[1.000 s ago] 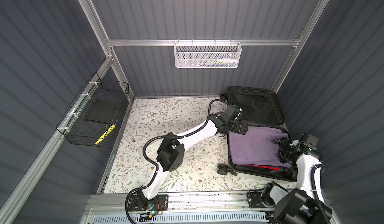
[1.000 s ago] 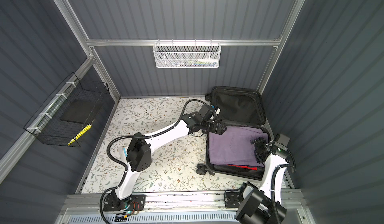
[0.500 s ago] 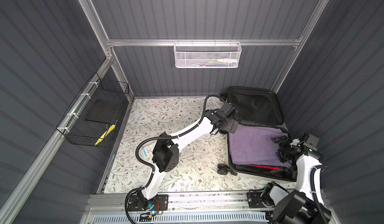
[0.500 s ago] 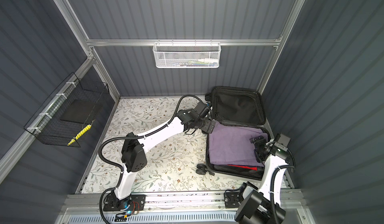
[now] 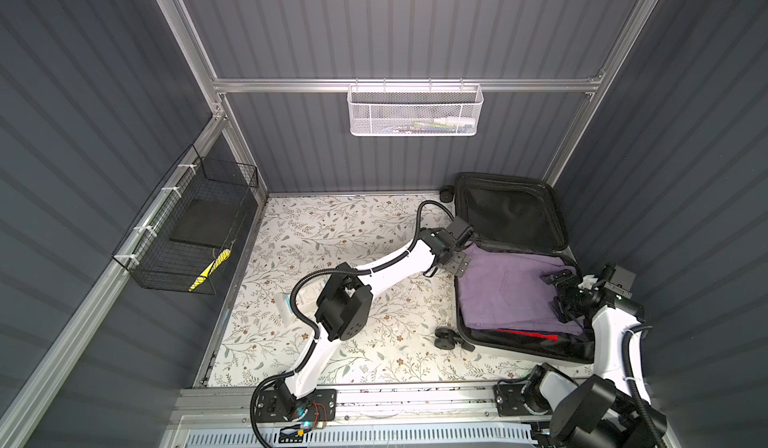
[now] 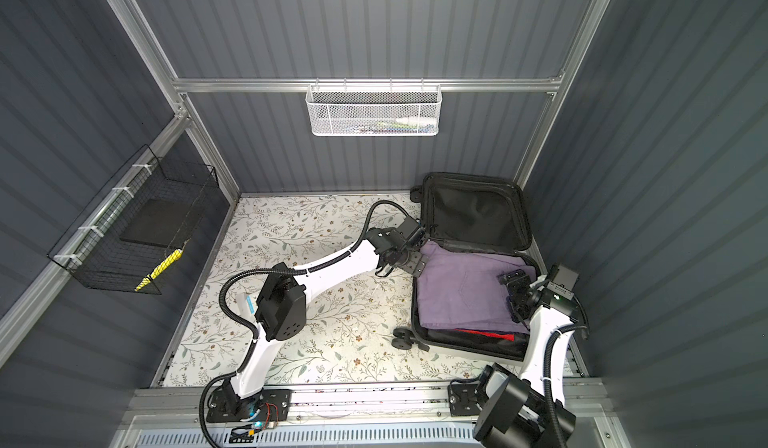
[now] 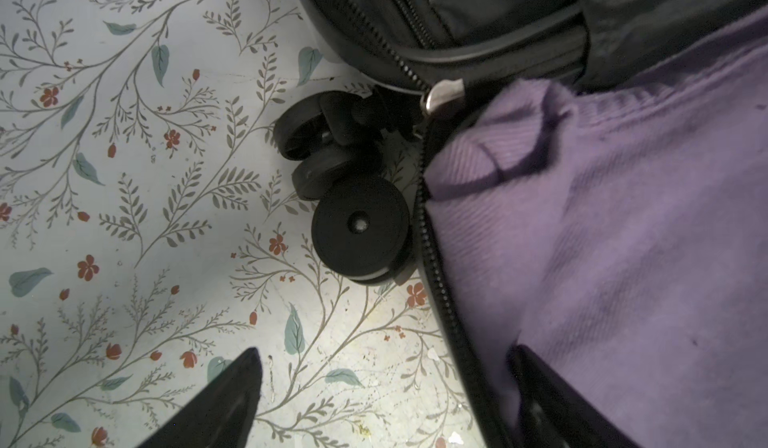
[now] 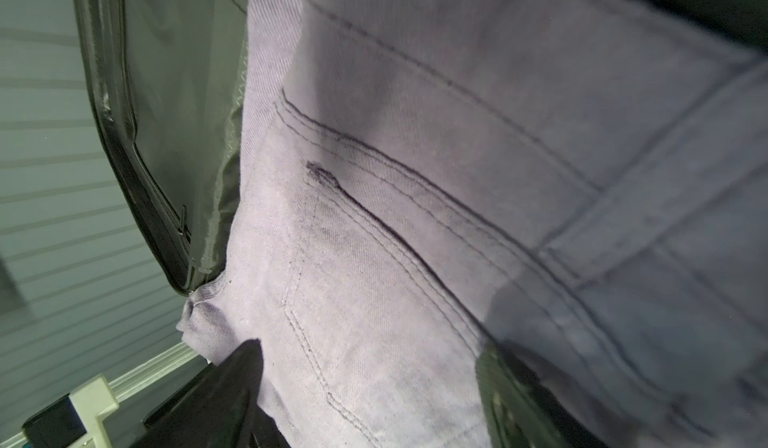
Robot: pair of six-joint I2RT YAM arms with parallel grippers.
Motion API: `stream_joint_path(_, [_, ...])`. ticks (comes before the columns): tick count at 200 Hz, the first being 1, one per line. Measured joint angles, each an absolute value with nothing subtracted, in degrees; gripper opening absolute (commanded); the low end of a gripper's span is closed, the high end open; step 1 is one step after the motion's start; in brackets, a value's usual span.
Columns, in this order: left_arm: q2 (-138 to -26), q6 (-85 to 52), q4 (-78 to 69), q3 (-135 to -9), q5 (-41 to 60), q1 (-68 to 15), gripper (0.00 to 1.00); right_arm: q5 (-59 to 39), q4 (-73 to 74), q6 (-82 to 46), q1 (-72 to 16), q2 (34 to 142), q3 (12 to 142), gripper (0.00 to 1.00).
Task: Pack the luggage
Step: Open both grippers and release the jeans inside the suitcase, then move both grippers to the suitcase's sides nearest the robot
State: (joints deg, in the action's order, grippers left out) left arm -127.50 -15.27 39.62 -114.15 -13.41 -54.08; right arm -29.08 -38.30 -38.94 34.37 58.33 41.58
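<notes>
1. The luggage point(image 5: 507, 213), a small hard-shell suitcase with black fabric lining, lies open in the far right corner of the floral-print tabletop point(image 5: 332, 238), its lid laid back to leave the lower half free for packing.
2. Folded purple twill trousers point(image 5: 503, 292) fill that half.
3. The left gripper point(image 7: 382, 352), jaws released, straddles the zipper edge, likely to tuck in a stray corner.
4. The right gripper point(image 8: 370, 350), jaws spread and empty, hovers over the trousers, probably to flatten them.
</notes>
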Motion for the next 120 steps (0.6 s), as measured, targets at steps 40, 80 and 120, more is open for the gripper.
stream_joint_path(40, [-121.3, -20.1, 33.1, -102.9, -14.0, -52.9, 0.81, -26.7, -36.4, -39.1, 25.9, 61.7, 41.6, 0.83])
stream_joint_path(80, [-112.7, -24.0, 29.9, -89.8, -15.2, -48.2, 0.80, -23.7, -33.1, -41.5, 14.5, 66.2, 41.6, 0.83])
stream_joint_path(120, [-106.0, -26.9, 27.4, -78.9, -17.0, -44.3, 0.79, -21.7, -29.7, -45.1, 3.5, 71.4, 42.9, 0.84])
